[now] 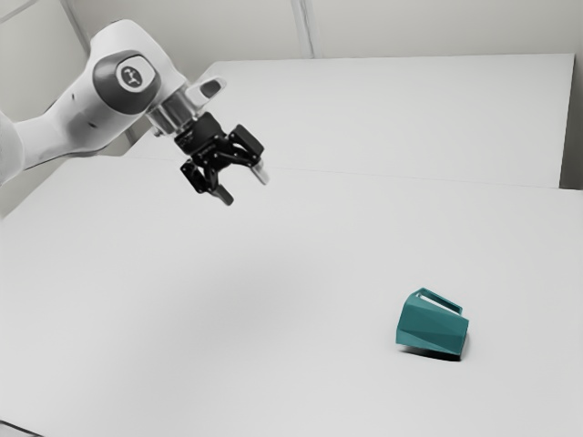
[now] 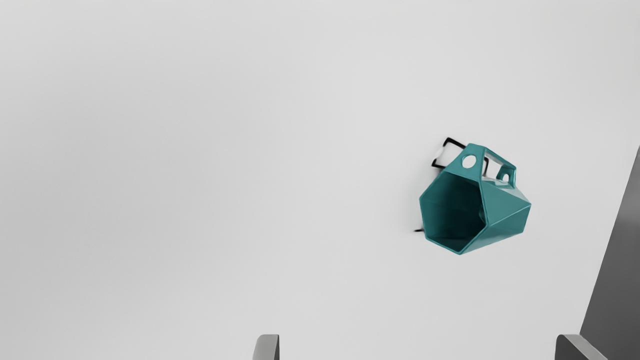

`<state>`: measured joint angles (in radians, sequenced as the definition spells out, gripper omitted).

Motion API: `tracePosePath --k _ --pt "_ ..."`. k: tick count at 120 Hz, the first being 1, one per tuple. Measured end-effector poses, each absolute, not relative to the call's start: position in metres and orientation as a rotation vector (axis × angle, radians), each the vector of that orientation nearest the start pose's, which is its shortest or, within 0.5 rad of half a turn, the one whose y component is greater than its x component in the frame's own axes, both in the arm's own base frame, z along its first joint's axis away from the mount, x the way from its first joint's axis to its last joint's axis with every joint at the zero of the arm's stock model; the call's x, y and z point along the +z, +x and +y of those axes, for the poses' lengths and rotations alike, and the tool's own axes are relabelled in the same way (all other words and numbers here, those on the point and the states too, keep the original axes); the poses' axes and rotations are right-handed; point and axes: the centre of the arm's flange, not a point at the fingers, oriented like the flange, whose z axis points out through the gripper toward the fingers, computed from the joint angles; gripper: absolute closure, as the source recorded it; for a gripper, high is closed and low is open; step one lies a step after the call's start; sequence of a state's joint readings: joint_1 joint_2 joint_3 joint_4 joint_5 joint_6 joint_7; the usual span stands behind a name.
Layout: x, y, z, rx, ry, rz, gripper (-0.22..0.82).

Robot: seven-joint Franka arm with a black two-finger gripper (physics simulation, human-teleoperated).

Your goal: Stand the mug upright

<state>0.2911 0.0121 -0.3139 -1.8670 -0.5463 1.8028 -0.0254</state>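
Pale grey walls (image 1: 437,27) rose behind the smooth white counter (image 1: 228,319), with a second flat white surface (image 1: 392,109) beyond its far edge. On the counter, toward the exterior view's right, lay the teal faceted mug (image 1: 433,328), tipped onto its side. Its long axis ran mostly across the exterior view, sloping slightly nearer that camera toward the view's right. The wide six-sided mouth (image 2: 452,212) pointed to the exterior view's left, the arm's side, and the narrower base pointed away. The angular handle (image 1: 442,301) ran along the mug's upper side, pierced by round holes, and its dark outlined shadow (image 2: 452,141) fell on the counter beside it.

Held well above the counter and well apart from the mug, the black two-finger hand (image 1: 244,187) stood wide, its grey tips spread. Past the mug's base, the wrist view took in a dark grey area (image 2: 617,260) beyond the counter's straight edge.
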Motion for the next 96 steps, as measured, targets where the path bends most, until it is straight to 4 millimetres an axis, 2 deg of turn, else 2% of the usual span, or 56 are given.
tracePosePath --k 12,21,27,40,47,70,96 --pt "0.477 0.562 -0.056 -0.103 2.543 0.241 0.0" --pt "0.453 0.561 -0.069 -0.092 2.493 0.256 0.0" --pt "0.437 0.562 -0.089 -0.087 2.45 0.239 0.0" --pt "0.412 0.555 -0.157 -0.106 2.376 0.145 0.0" --pt "0.399 0.552 -0.176 -0.115 2.345 0.128 0.0" --pt "0.359 0.555 -0.198 -0.11 2.292 0.124 0.0" --pt "0.322 0.555 -0.21 -0.123 2.217 0.113 0.0"
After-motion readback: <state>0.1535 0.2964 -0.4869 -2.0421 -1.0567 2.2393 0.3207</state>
